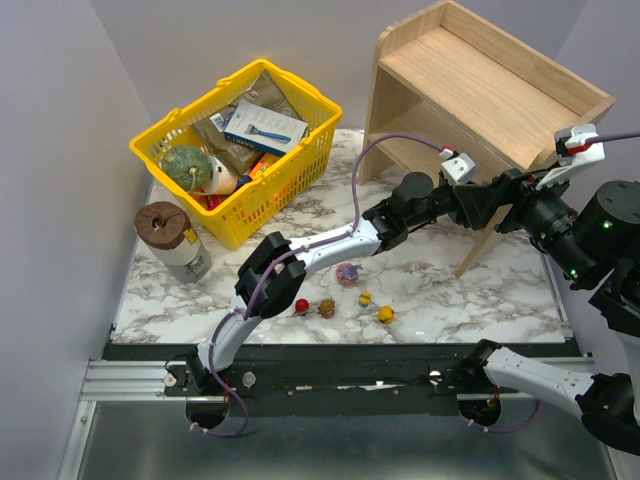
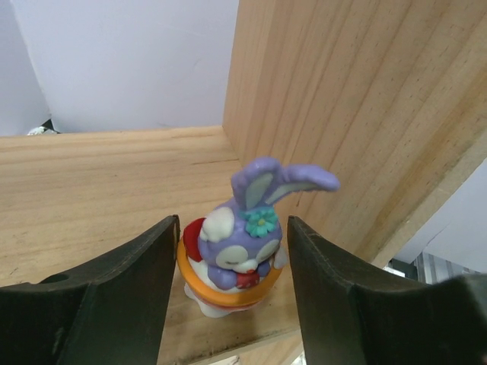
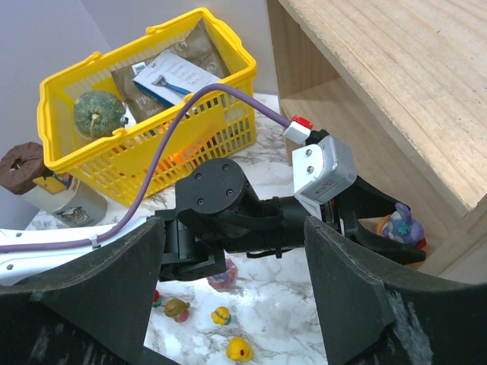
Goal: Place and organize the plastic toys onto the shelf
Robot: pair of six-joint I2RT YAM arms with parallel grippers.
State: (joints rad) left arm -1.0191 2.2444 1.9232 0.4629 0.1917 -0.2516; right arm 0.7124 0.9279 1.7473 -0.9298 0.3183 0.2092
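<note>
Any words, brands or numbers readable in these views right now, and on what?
Blue-and-white flat box in the yellow plastic basket: print too small to read.
Label on the brown-lidded jar: blurred, unreadable.
No legible text anywhere else.

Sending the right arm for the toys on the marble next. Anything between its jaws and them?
Yes. The left arm reaches into the lower tier of the shelf, straight across the line from the right gripper to those toys. In the right wrist view it partly covers the pink toy; the yellow ones lie clear below it.
</note>
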